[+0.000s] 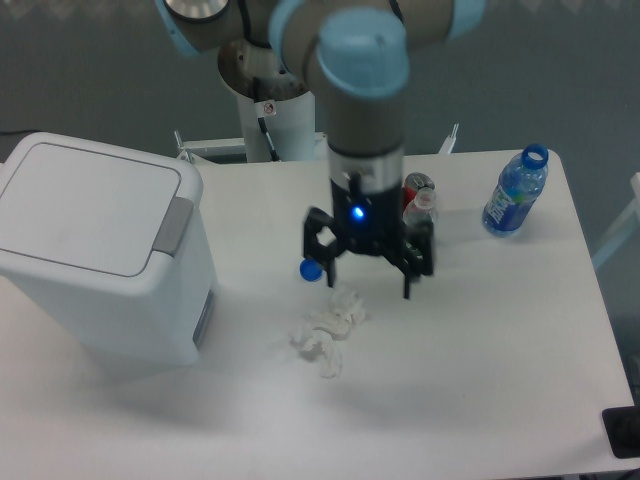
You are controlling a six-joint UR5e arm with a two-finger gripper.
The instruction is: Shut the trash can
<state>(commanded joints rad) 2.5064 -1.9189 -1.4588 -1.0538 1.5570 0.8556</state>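
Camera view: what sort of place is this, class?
Probably a robotics lab test bench: a robot arm on a pedestal at a plain white table, with a trash can and staged litter like a blue bottle.
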